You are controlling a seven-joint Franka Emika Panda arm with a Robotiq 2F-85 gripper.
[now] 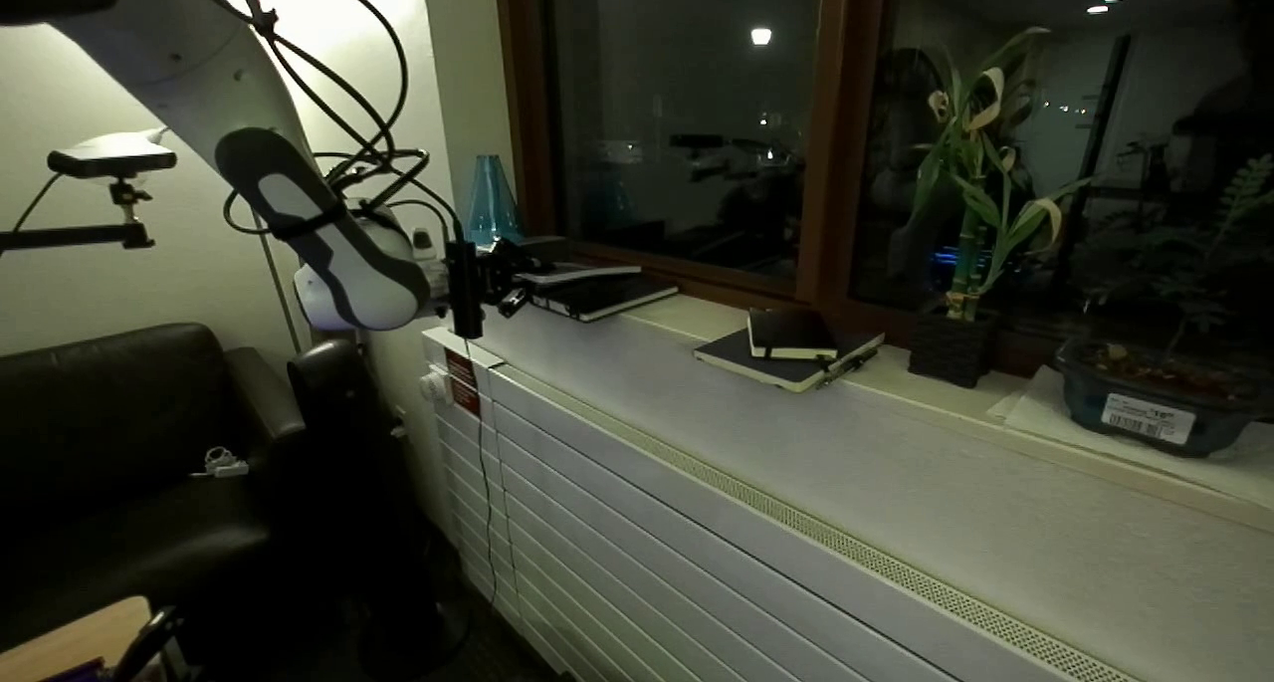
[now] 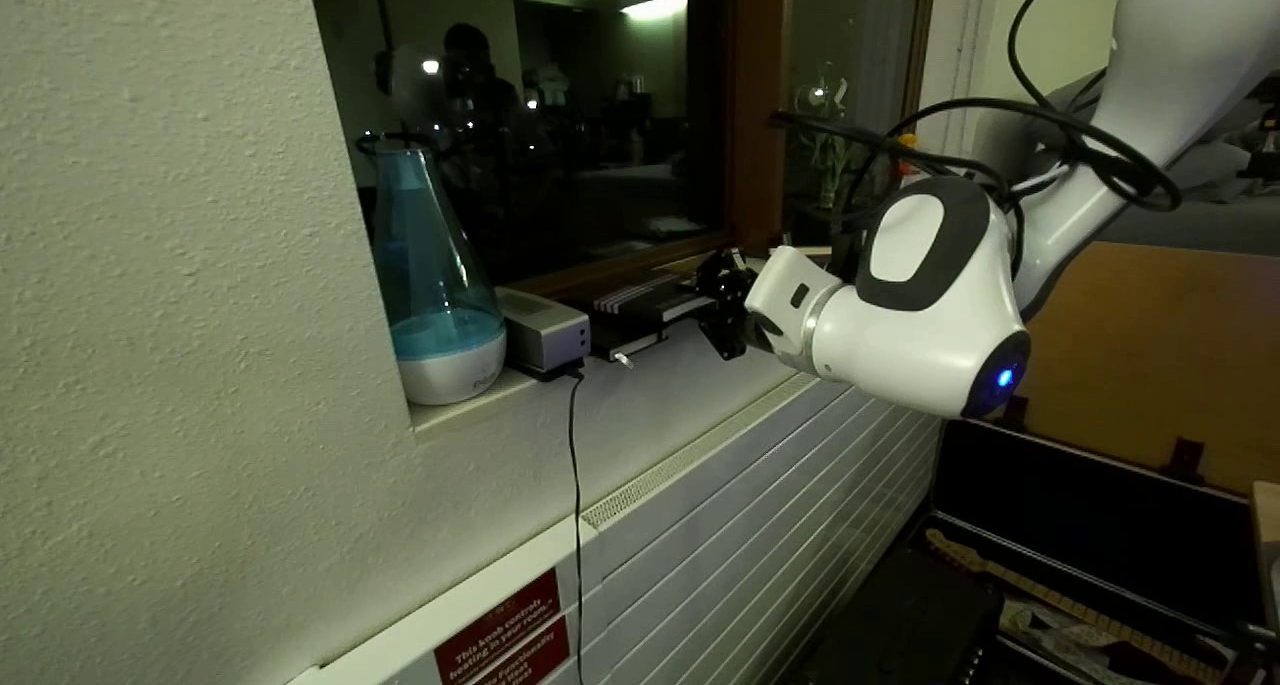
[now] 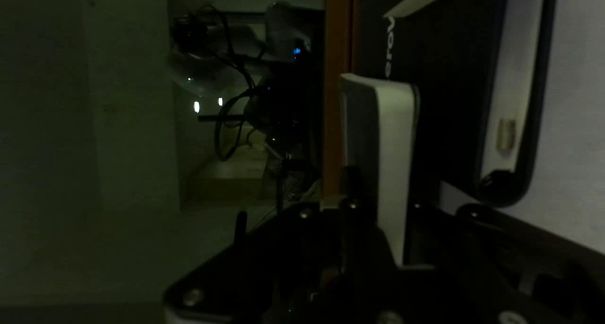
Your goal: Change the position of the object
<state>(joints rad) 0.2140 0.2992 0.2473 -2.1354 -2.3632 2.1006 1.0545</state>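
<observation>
A thin book with dark covers and white page edges (image 3: 396, 163) stands between the fingers of my gripper (image 3: 384, 208) in the wrist view. The fingers press on both covers. In both exterior views the book (image 1: 587, 274) (image 2: 665, 297) is just above or on a black notebook (image 1: 607, 299) (image 2: 630, 343) on the sill. I cannot tell whether they touch. The black notebook (image 3: 439, 78) shows white lettering in the wrist view. My gripper (image 1: 513, 276) (image 2: 725, 300) is at the book's edge on the room side. The dark fingers hide part of the book.
A blue humidifier (image 2: 450, 295) and a grey box (image 2: 545, 330) with a cord stand at the sill's end by the wall. A small black notebook (image 1: 791, 334) lies on a larger one (image 1: 766, 363). A bamboo plant (image 1: 960, 284) and a potted plant (image 1: 1155, 403) stand farther along. The window (image 1: 687, 124) borders the sill.
</observation>
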